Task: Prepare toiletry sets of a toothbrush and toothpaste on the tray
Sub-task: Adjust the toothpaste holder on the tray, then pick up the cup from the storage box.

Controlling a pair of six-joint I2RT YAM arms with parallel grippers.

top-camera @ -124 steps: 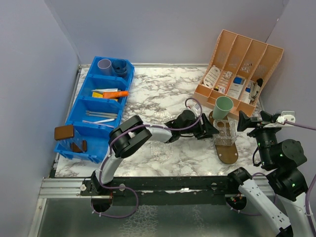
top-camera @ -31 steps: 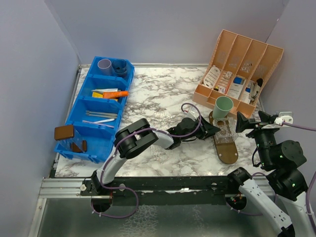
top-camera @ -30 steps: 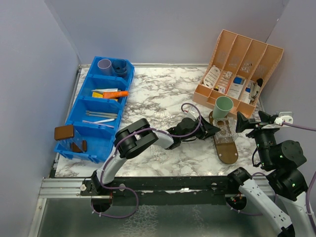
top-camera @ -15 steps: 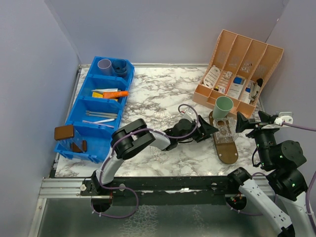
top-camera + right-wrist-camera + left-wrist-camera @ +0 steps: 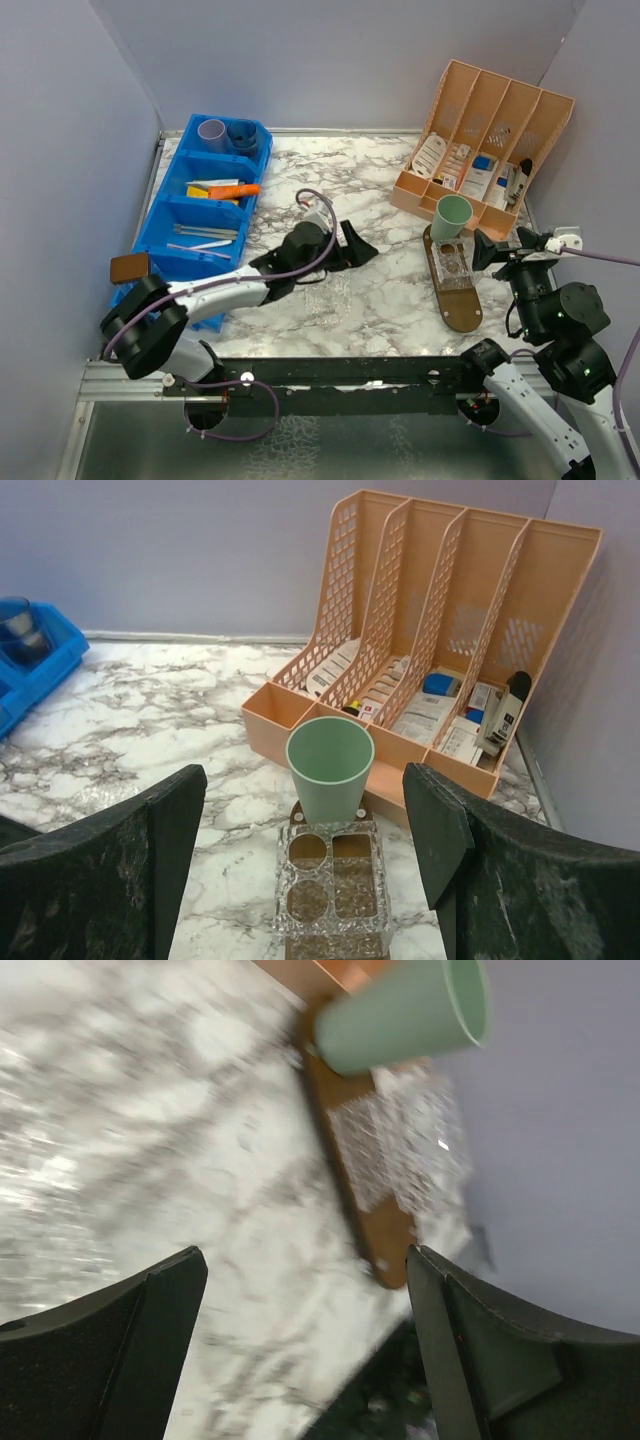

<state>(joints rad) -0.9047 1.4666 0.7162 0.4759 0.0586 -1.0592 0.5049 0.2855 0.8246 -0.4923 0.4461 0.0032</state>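
The left gripper (image 5: 358,248) is hovering over the marble table (image 5: 390,300), left of the brown tray (image 5: 462,310), with its jaws standing wide apart and nothing between them. The right gripper (image 5: 482,250) is hanging near the table's right edge, jaws likewise apart and empty. It is facing the mint green cup (image 5: 329,767), which is standing upright on the tray's far end, just beyond the clear holder (image 5: 330,885).

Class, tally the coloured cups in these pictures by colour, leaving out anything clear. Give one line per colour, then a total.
mint green cup, on the brown tray: 1
lilac cup, in the blue bin: 1
smoky dark cup, in the same bin: 1
Total: 3
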